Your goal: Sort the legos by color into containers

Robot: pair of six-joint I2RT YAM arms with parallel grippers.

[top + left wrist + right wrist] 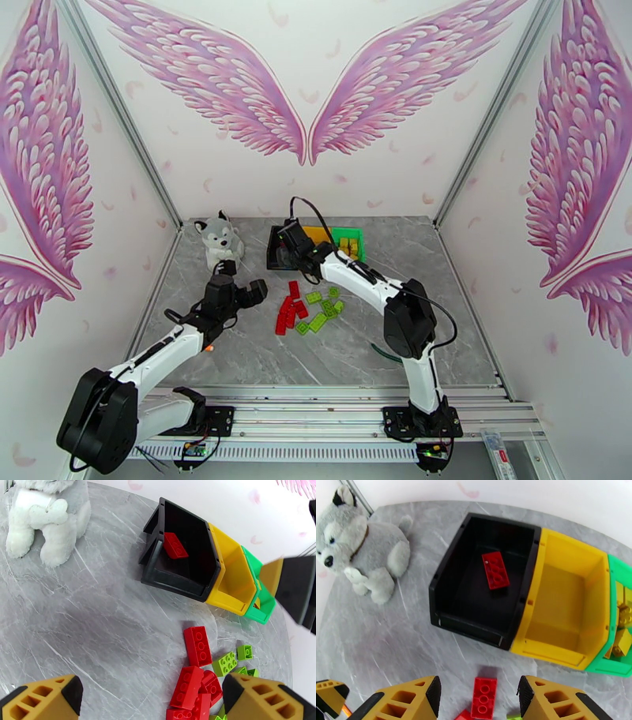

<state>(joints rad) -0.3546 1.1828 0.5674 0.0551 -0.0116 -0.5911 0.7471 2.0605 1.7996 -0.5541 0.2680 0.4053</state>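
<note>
Bare table (407, 638) between husky (367, 555) and black bin (472, 624); bins (549, 653) packed wall-to-wall; brick pile (304, 309) just before them.

From the left wrist, cannot see the head of the plush husky (43, 515); from the right wrist, the right end of the green bin (621, 569).

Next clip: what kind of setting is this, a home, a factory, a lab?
Probably a staged robot test booth: left arm and right arm bolted to a metal rail at the edge of a marble-look table, closed in by panels printed with pink wings, plus a plush husky.
</note>
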